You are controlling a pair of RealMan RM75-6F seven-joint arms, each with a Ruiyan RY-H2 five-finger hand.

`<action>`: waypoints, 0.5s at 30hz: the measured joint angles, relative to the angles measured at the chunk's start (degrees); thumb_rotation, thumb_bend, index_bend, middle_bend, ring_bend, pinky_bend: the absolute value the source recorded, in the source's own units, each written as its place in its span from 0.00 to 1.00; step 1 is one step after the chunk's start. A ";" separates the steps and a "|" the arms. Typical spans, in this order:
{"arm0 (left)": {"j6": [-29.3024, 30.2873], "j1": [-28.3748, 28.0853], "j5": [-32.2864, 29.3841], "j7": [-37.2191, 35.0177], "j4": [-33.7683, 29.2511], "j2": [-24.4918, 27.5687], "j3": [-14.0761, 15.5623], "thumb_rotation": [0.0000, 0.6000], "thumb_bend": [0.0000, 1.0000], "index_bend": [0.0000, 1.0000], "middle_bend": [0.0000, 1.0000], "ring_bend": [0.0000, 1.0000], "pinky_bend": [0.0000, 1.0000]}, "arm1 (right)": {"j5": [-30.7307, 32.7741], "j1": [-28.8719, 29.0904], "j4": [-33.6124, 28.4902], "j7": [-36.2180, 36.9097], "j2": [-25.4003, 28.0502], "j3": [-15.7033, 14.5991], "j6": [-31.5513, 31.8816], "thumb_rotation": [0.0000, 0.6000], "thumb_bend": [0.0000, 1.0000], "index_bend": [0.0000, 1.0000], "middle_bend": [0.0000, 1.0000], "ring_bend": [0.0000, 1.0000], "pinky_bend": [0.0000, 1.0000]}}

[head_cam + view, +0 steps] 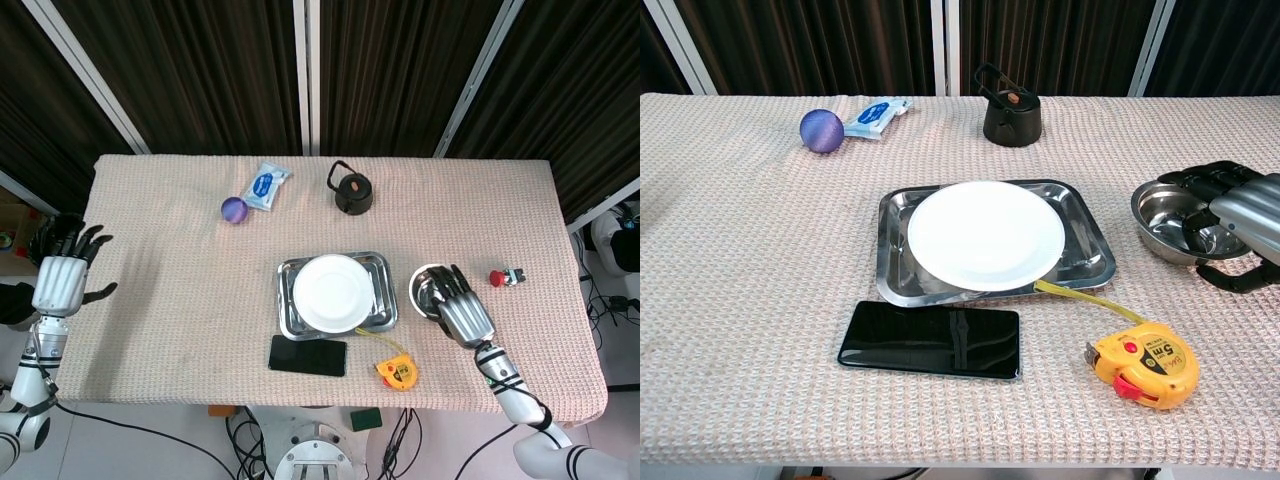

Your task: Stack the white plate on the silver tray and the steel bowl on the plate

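Observation:
The white plate [332, 291] [985, 235] lies on the silver tray [285, 315] [1090, 260] at the table's middle. Just right of the tray, the steel bowl [428, 283] [1165, 220] sits on the cloth. My right hand [462, 312] [1240, 205] covers the bowl's right side. Its fingers reach into the bowl and its thumb presses the outside of the near rim, so it pinches the rim. My left hand [60, 275] hovers beyond the table's left edge with fingers spread, holding nothing; only the head view shows it.
A black phone [307, 355] [930, 340] and a yellow tape measure [397, 372] [1145, 363] lie in front of the tray. At the back stand a black kettle [352, 190] [1012, 110], a purple ball [234, 209] and a packet [265, 185]. A small red object [503, 277] lies right of the bowl.

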 measured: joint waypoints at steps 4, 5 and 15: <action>-0.34 0.19 0.10 -0.41 0.23 -0.13 -0.13 1.00 0.04 0.24 0.14 0.05 0.20 | -0.30 -0.47 0.91 1.40 -0.21 0.08 2.35 1.00 0.39 0.76 0.00 0.00 0.00; -0.37 0.24 0.12 -0.51 0.29 -0.14 -0.19 1.00 0.04 0.24 0.14 0.05 0.20 | -0.41 -0.59 1.11 1.79 -0.17 0.09 2.89 1.00 0.39 0.76 0.00 0.00 0.00; 0.56 1.19 -0.39 -1.49 0.35 0.32 -1.41 1.00 0.04 0.24 0.14 0.05 0.20 | -3.15 0.50 -0.75 4.66 2.51 1.01 7.16 1.00 0.39 0.77 0.00 0.00 0.00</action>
